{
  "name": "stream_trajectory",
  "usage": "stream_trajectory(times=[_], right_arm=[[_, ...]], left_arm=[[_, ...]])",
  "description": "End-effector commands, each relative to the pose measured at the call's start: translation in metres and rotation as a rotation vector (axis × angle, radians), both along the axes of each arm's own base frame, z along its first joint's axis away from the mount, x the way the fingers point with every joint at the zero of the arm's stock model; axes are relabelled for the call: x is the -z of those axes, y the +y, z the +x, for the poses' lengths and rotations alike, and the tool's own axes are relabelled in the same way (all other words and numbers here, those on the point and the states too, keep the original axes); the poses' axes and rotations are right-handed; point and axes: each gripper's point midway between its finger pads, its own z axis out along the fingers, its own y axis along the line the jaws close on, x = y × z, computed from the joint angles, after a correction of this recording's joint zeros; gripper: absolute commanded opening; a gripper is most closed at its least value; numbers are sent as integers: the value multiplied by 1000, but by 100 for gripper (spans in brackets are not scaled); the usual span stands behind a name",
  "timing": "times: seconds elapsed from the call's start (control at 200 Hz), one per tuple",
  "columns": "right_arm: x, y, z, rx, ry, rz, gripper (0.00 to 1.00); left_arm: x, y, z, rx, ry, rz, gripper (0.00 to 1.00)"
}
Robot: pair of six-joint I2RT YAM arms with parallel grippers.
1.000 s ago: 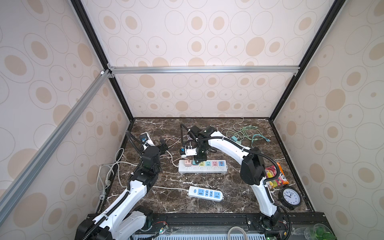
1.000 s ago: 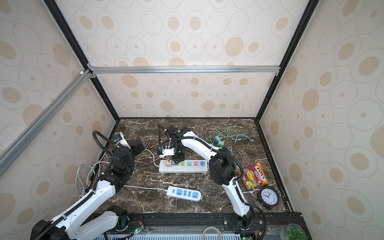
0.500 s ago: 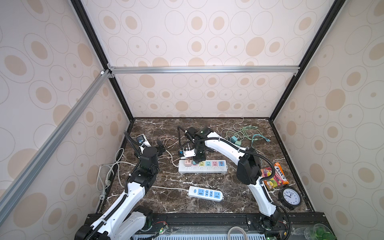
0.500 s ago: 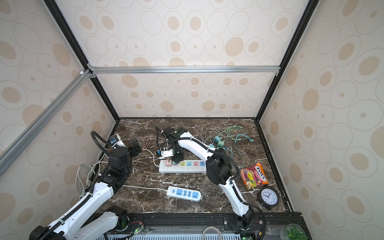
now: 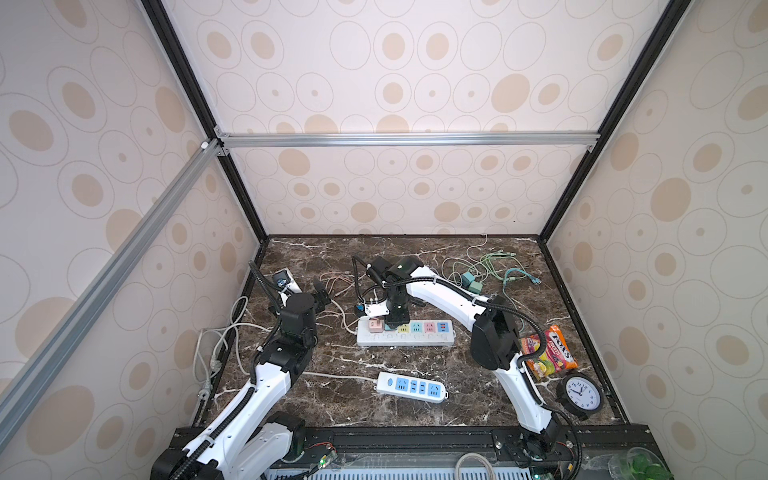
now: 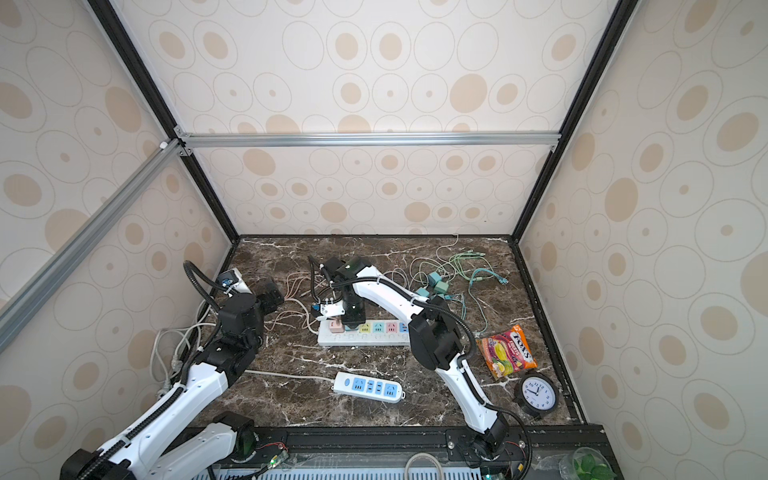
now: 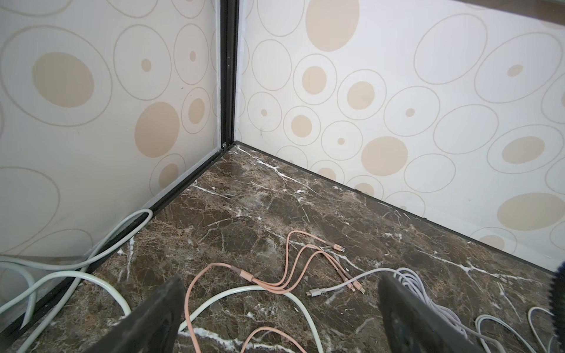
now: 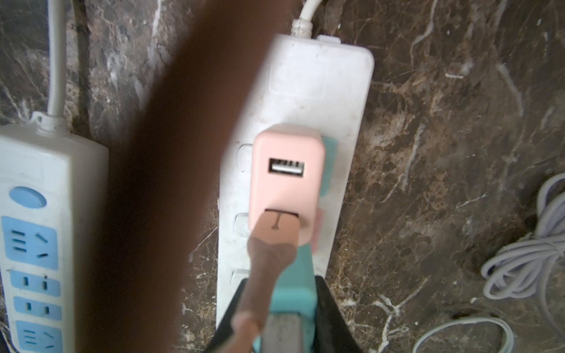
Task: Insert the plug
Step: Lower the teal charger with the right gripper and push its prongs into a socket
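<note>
Lit brightly and evenly, diffuse, from above. Only soft, faint shadows on marble floor (image 5: 478, 395). Wide-angle stretch toward edges in both top views. Left wrist view sharp. Right wrist view: near brown cable (image 8: 171, 152) heavily blurred, white power strip (image 8: 321, 91) slightly washed out.
</note>
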Motion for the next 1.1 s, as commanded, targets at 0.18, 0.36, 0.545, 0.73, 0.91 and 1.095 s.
stream_trajectory(times=[0.18, 0.36, 0.545, 0.73, 0.91, 1.095], right_arm=[[40, -10, -11, 7, 29, -129, 0], [65, -19, -16, 47, 47, -224, 0], [77, -22, -17, 75, 60, -251, 0], [64, -14, -11, 85, 32, -210, 12], [40, -2, -18, 61, 59, -120, 33], [27, -7, -18, 38, 35, -119, 57]], left_arm=[[5, 3, 2, -20, 11, -28, 98], [7, 1, 5, -8, 20, -31, 98], [7, -1, 7, -1, 26, -34, 98], [8, -1, 9, 3, 36, -30, 98], [9, 0, 9, -1, 40, -28, 99], [11, 1, 9, -6, 49, -12, 99]])
